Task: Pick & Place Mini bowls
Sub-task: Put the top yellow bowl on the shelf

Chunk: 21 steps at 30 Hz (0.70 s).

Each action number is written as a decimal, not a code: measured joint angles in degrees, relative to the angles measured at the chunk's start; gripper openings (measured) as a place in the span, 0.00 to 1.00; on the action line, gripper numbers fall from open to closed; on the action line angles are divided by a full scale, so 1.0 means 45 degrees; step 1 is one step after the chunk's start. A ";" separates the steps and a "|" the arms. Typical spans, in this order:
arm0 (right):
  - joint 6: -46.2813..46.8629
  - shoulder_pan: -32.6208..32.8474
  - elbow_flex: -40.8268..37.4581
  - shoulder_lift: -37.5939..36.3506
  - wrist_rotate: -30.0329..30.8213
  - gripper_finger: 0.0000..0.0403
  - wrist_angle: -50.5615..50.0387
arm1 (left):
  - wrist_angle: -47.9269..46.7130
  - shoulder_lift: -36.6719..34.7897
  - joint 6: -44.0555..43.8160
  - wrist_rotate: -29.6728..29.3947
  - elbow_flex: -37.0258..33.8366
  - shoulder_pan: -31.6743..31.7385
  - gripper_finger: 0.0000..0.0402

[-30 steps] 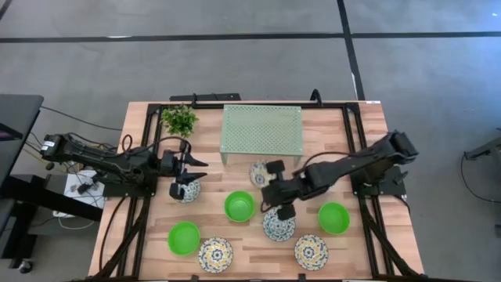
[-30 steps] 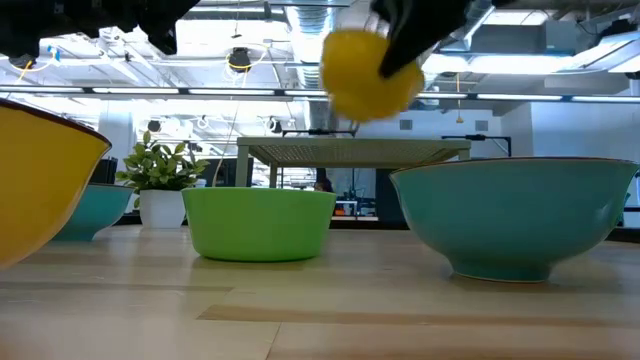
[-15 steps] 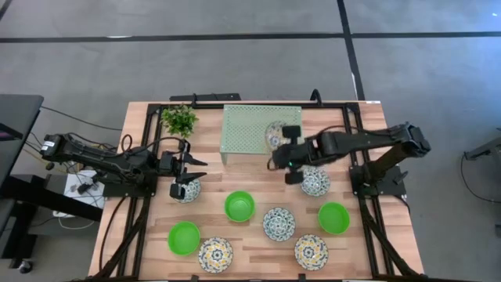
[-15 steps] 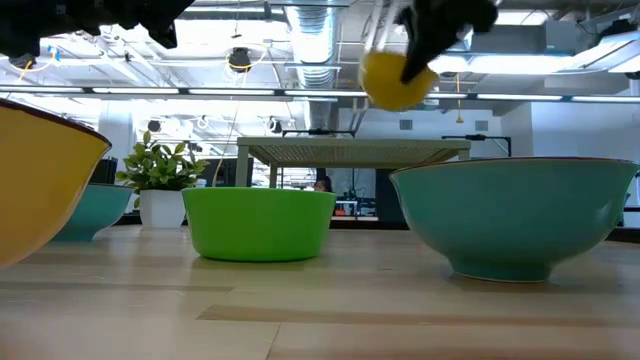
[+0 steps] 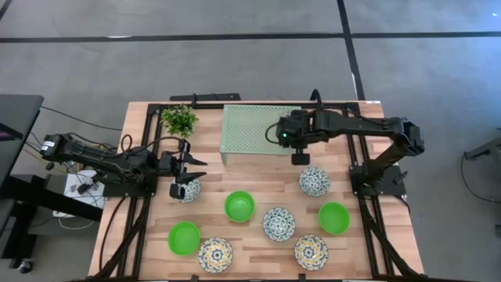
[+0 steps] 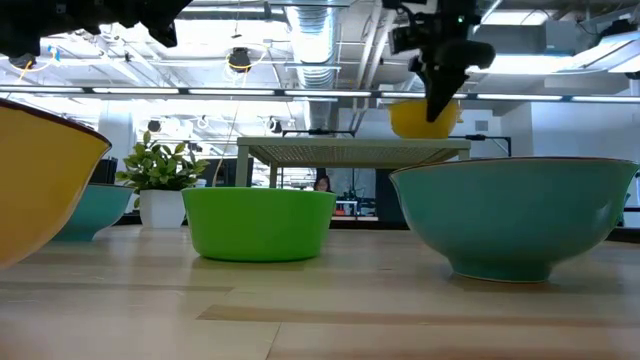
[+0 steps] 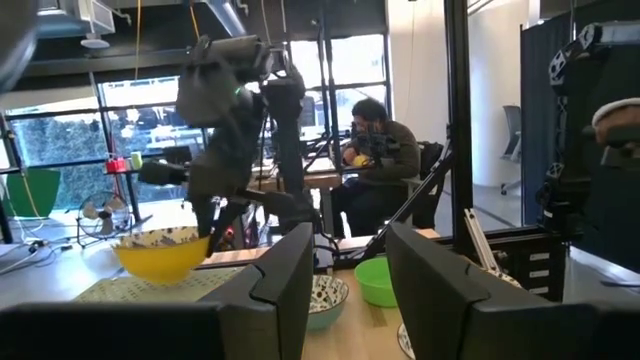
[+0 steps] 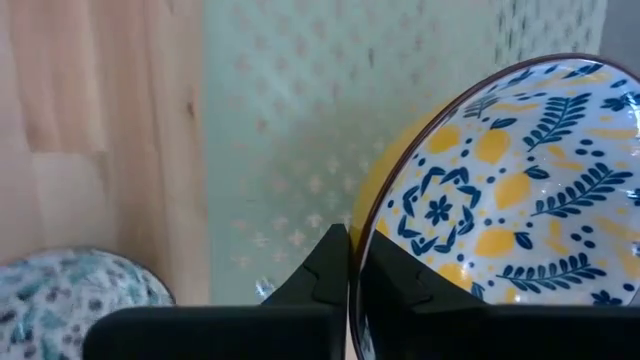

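While my right gripper [image 8: 350, 285] pinches its rim over the pale green rack [image 5: 250, 129], the mini bowl [image 8: 500, 190] shows yellow outside, blue leaves and lemons inside; left gripper [image 7: 345, 290] apart.

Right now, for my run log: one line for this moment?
right gripper: shut on yellow bowl, over rack | left gripper: open, over patterned bowl | other bowls on table

No text, label, brand, number or sign can be read in any of the views. The bowls carry only painted patterns, no letters, and the things in the room behind the table show no readable writing.
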 joint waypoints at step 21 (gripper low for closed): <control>-0.0649 -0.0895 0.0001 0.0174 -0.0757 0.08 0.0092 | 0.0020 0.0000 -0.0010 0.0000 0.0000 0.0000 0.33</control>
